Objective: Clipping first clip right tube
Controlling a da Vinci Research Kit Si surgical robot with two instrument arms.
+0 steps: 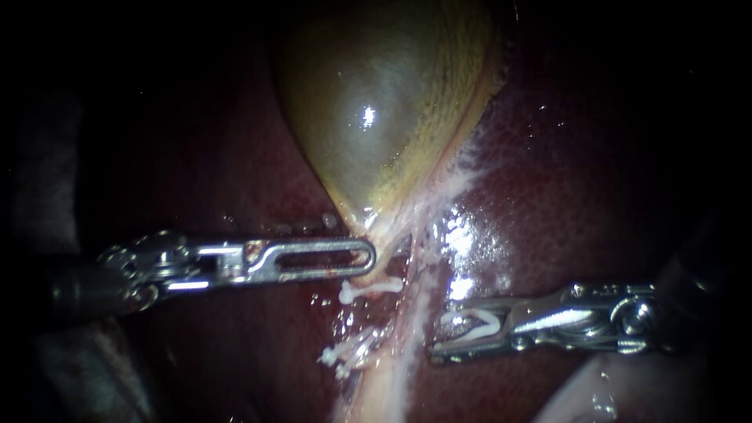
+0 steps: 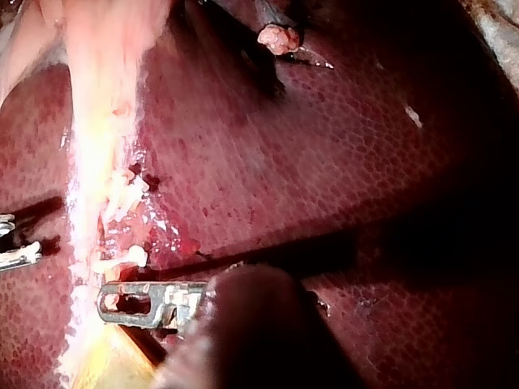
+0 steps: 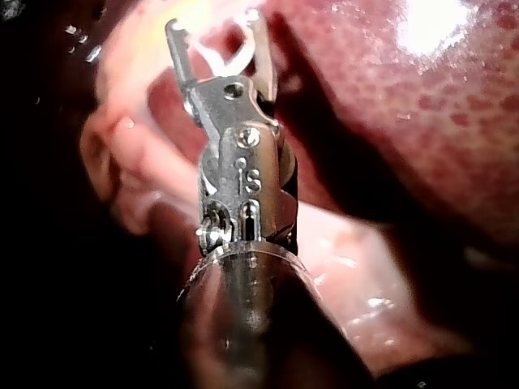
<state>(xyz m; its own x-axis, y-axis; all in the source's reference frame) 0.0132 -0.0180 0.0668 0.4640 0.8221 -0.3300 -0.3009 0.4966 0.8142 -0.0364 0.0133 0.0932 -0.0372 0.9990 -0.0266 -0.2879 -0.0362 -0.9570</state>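
Note:
The olive gallbladder point(image 1: 376, 110) narrows to a pale neck. My left instrument point(image 1: 366, 260) comes in flat from the left, its slotted jaws shut on the tissue at that neck; the left wrist view shows these jaws point(image 2: 109, 304) on the pale strand. Below the neck, three white clips point(image 1: 366, 288) point(image 1: 348, 354) sit on the cut left tube. Just right of it runs the right tube point(image 1: 417, 301), a pale band. My right instrument point(image 1: 439, 337) lies close beside that band, jaws spread and holding an open white clip point(image 1: 476, 323). That held clip point(image 3: 227, 53) also shows between its jaws point(image 3: 216, 28).
Dark red liver point(image 1: 580, 188) surrounds the gallbladder, wet and glistening right of the neck. Pale fatty tissue point(image 1: 376, 395) continues below the tubes. In the left wrist view, the tip of my right instrument point(image 2: 16, 243) lies beyond the pale strand.

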